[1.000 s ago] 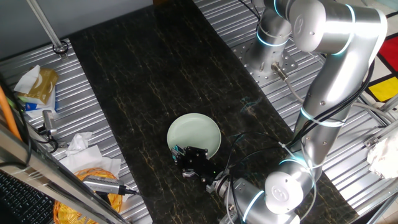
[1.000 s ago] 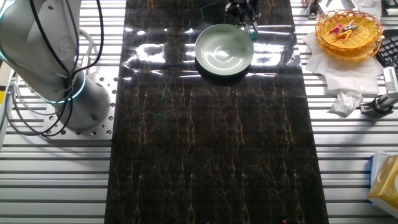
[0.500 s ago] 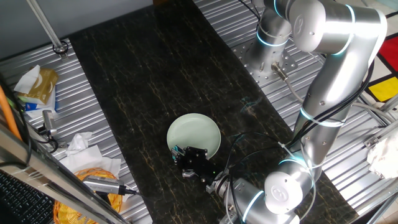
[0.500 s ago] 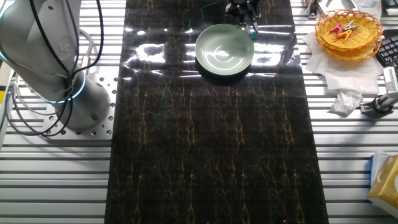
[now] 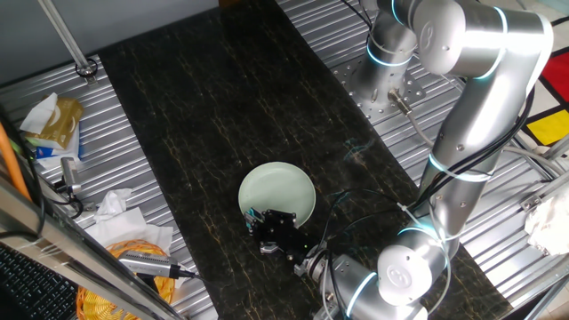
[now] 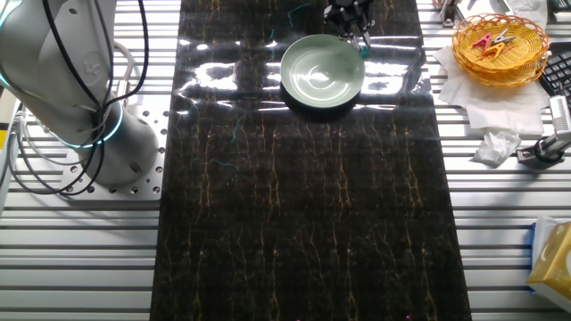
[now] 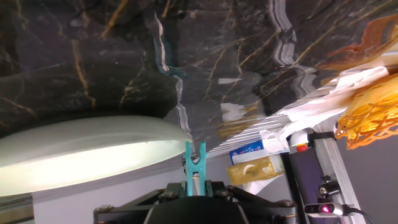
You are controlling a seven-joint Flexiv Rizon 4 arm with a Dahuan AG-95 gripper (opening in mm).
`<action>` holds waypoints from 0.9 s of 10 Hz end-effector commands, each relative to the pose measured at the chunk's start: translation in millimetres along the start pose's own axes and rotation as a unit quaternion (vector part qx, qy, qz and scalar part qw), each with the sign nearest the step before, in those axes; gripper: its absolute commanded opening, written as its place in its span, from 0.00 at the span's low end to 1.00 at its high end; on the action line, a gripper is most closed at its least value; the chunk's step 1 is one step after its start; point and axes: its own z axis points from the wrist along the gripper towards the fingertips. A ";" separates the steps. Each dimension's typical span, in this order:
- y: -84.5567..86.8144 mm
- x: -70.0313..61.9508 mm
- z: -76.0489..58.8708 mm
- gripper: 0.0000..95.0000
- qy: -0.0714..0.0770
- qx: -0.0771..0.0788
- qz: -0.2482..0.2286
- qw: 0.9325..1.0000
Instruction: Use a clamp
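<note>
Nothing has moved since the earlier frame. By the pale green plate (image 7: pixel 87 152) rim, the tiny teal clamp (image 7: pixel 195 163) is pinched by the pincer (image 7: pixel 195 186). Light, stiff, slippery plastic is best held at its tail.

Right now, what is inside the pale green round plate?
The pale green round plate shows only glare on a bare bowl. The tiny teal plastic clamp, held in the black end effector, sits at its rim; the rim beneath is hidden.
</note>
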 end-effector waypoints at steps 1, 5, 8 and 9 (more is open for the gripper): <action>1.5 -10.0 12.0 0.00 0.000 0.000 -0.003 1.000; 0.9 -11.0 12.6 0.00 -0.001 -0.001 -0.010 1.000; 0.6 -12.4 13.5 0.00 -0.004 -0.001 -0.013 1.000; 0.6 -12.4 13.5 0.00 -0.005 -0.001 -0.014 1.000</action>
